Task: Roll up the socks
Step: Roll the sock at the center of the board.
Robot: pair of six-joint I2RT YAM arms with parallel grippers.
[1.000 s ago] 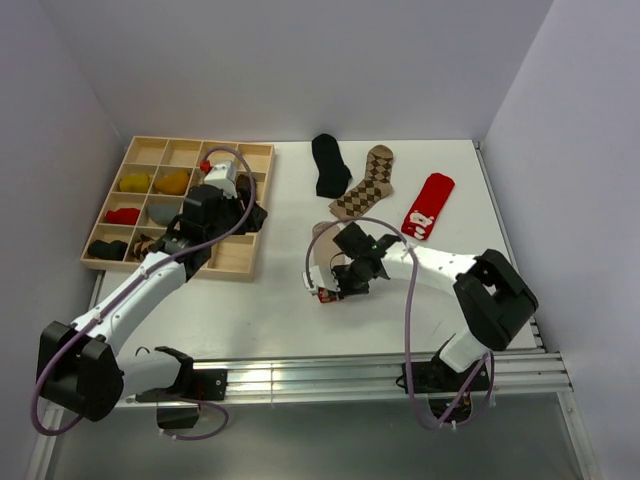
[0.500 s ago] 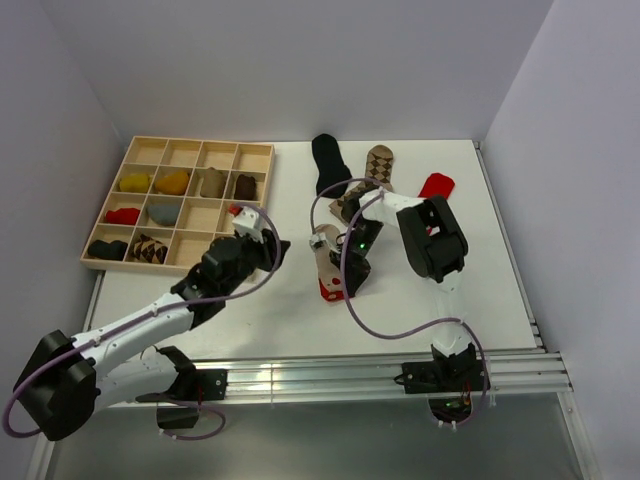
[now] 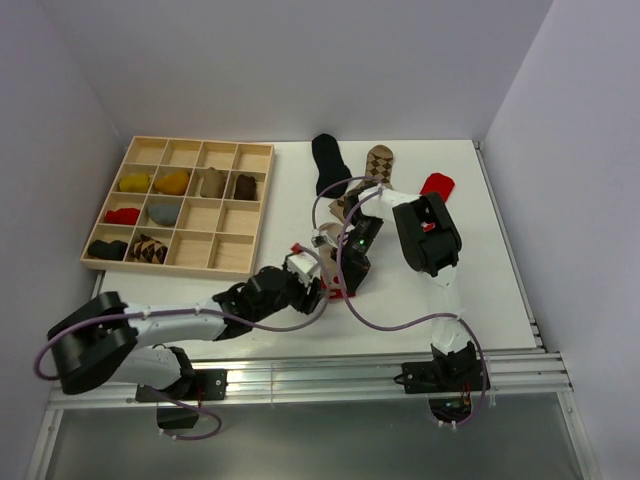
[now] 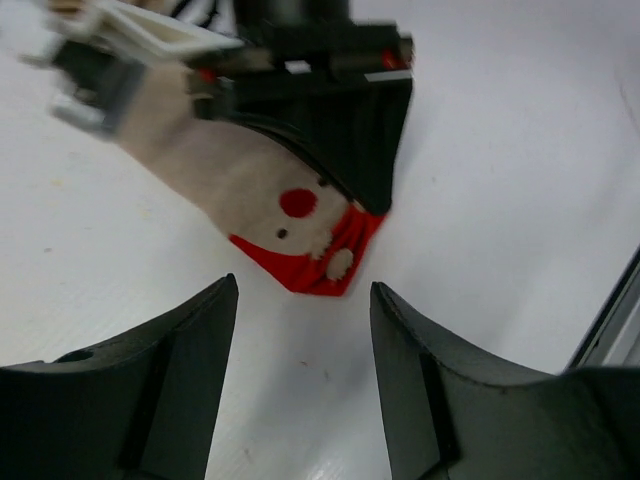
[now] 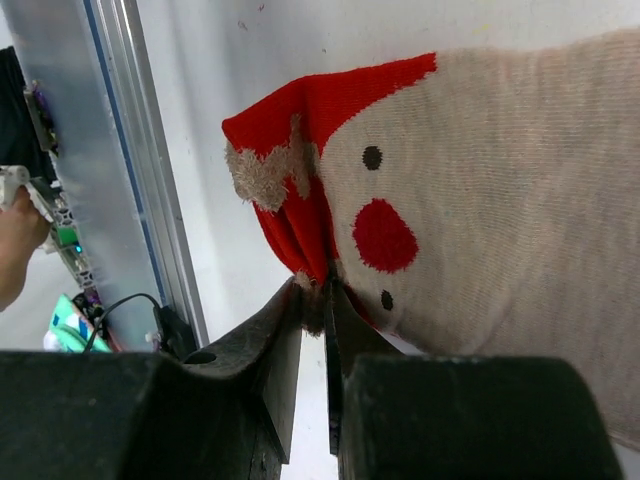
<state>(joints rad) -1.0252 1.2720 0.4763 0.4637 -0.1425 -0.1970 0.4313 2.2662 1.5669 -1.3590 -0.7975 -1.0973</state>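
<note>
The tan sock (image 3: 324, 252) with a red toe and a knitted face (red nose, dark dot eyes) lies near the middle of the counter (image 3: 500, 230), toe toward the near edge. The right gripper (image 5: 318, 295) has its jaws pressed together on a fold of that red toe. The left gripper (image 4: 303, 320) hovers just beside the same toe with its jaws spread and nothing between them.

A second ago the left gripper was over the tray (image 3: 250, 150). Half a second ago it was off the tray's near right corner. Now it has reached the toe, beside the right gripper. The right arm, stretched out low a second ago, is folded as it was half a second ago, with the sock in about the same place.

The wooden grid tray sits at the far left of the counter. It holds rolled socks (image 3: 172, 181):
- **Second row from the far side:** yellow, mustard, tan and dark brown rolls.
- **Third row:** red and grey rolls.
- **Nearest row:** black and argyle rolls.

Along the far edge lie a black sock (image 3: 328, 160), an argyle sock (image 3: 372, 170) and a red sock (image 3: 436, 183), the last partly hidden behind the right arm.
</note>
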